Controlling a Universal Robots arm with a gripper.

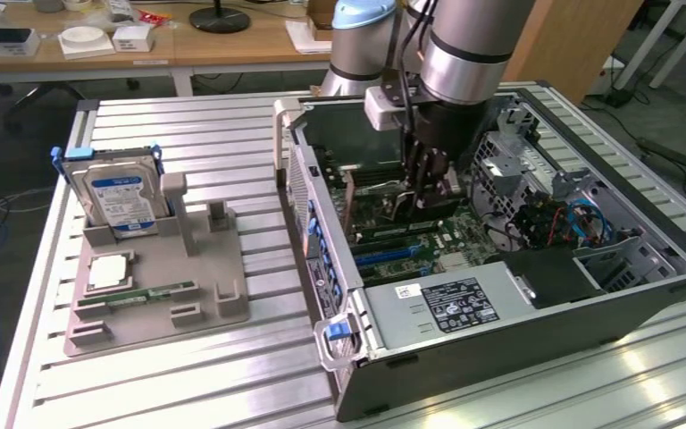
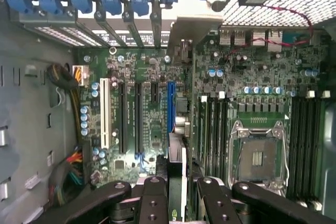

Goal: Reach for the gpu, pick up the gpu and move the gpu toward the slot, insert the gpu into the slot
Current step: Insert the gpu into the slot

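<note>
Slatted aluminium bench (image 1: 188, 134), open black computer case (image 1: 522, 349): black gripper (image 2: 177, 203) clamps flat green gpu (image 2: 177, 163) edge-on, in line with long blue slot (image 2: 170, 103); best held upright, pressed evenly

The gripper (image 2: 177, 188) looks matt black, the table (image 1: 200, 134) ribbed bare metal.

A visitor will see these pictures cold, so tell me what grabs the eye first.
The robot arm reaches down into the open computer case, its gripper shut on the gpu, held edge-on over the green motherboard beside a blue slot. The square silver CPU socket stands out on that board, and a blue-labelled hard drive stands upright in a grey holder at the exterior view's left.
</note>
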